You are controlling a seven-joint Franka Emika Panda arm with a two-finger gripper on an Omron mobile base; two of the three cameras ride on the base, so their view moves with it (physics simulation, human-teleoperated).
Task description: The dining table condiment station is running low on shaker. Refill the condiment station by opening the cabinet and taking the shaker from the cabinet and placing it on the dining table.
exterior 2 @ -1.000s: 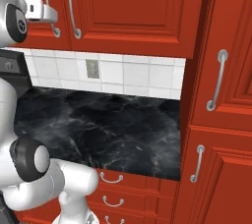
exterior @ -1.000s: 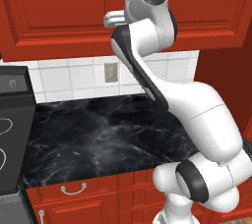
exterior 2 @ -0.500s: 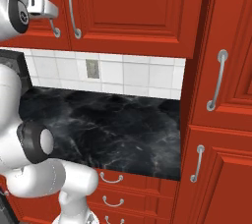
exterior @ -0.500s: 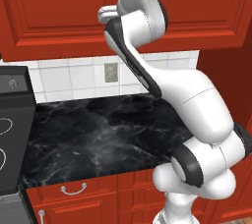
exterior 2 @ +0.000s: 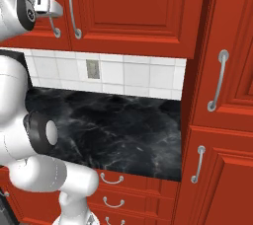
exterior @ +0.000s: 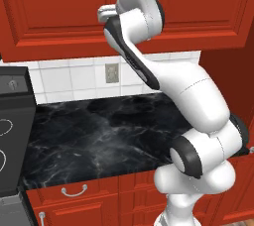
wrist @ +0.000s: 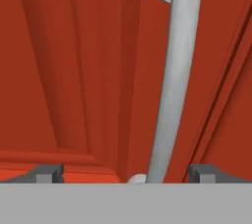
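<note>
We see the cabinet hanging red above the tiled wall, its raised-panel doors shut. Its long silver bar handles stand upright, side by side where the two doors meet.

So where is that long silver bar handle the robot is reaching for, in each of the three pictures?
Left base view: I cannot make the long silver bar handle out; the white arm stands before the red wooden wall cabinet.
Right base view: top left, beside the arm's hand.
Hand view: runs top to bottom, right of centre, between the open tool tips.
Shared landmark: the red raised-panel door the handle is mounted on.
</note>
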